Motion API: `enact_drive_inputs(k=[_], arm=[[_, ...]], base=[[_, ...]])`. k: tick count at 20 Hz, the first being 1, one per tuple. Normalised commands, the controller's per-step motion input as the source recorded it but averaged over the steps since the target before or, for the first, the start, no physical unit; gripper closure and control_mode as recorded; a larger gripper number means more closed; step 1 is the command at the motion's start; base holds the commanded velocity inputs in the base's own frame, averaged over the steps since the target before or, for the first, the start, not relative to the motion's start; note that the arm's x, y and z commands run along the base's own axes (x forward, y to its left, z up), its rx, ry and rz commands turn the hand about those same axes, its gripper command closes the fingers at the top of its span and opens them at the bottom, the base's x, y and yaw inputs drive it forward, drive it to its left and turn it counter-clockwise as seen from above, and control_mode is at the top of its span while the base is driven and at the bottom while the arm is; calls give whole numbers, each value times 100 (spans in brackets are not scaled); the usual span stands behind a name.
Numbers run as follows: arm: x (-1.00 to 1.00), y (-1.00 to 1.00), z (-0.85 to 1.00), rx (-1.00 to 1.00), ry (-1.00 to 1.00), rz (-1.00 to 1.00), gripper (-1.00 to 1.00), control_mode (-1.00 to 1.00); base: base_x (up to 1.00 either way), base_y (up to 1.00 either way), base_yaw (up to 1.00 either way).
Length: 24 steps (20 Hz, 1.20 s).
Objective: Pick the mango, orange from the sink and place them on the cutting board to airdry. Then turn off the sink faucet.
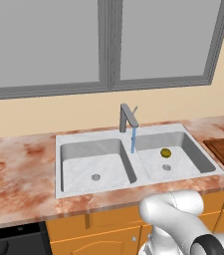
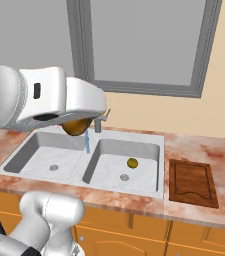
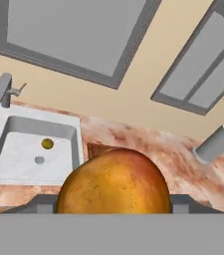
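Jaws pinching orange [image 3: 114,182] | mango [image 1: 166,153] in sink [image 1: 78,144] right basin | faucet [image 1: 127,117] running | cutting board [image 2: 192,182] right

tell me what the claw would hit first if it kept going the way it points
Beyond the orange it grips, probably the counter near the cutting board; depth is unclear.

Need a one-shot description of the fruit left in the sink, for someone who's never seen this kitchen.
Under the window, find the double-basin sink in the pink marbled counter. Look in the basin nearer the cutting board, beside the faucet's running stream. The mango is a small yellow-green ball just behind that basin's round grey drain, the only fruit lying in either basin.
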Motion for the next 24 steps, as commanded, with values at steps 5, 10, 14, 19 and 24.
enact_drive_inputs(k=[5, 10, 14, 19, 24], arm=[[8, -84, -86, 18, 6, -17, 100, -100], [25, -73, -99, 19, 11, -18, 100, -100], [64, -16, -52, 11, 21, -26, 100, -100], [30, 6, -11, 3, 0, -6, 100, -100], [4, 0, -18, 0, -30, 12, 100, -100]], base=[[0, 0, 0], [0, 0, 0], [0, 0, 0], [0, 0, 0], [0, 0, 0]])
